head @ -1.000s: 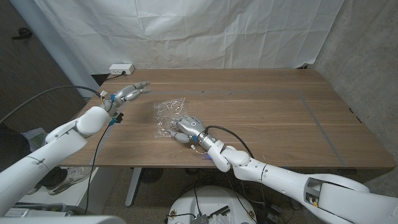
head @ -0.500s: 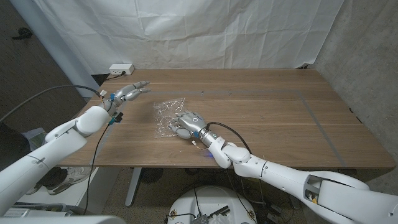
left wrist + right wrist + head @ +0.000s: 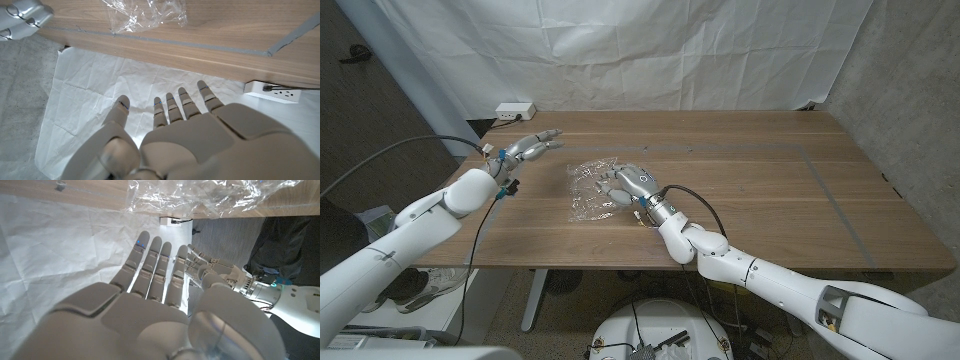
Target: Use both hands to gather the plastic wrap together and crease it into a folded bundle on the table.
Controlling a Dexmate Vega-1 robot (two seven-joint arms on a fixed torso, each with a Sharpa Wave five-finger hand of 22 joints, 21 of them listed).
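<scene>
Two robot arms reach over a wooden table [image 3: 740, 170]. Crumpled plastic wrap [image 3: 588, 186] lies near its left front. Right hand [image 3: 628, 185] sits over the wrap's right edge, fingers straight and close together, gripping nothing. Left hand [image 3: 528, 148] hovers well left of the wrap, fingers spread wide, empty.

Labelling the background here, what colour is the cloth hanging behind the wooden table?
White, with creases: the hanging fabric backdrop, clearest in the head view.
</scene>
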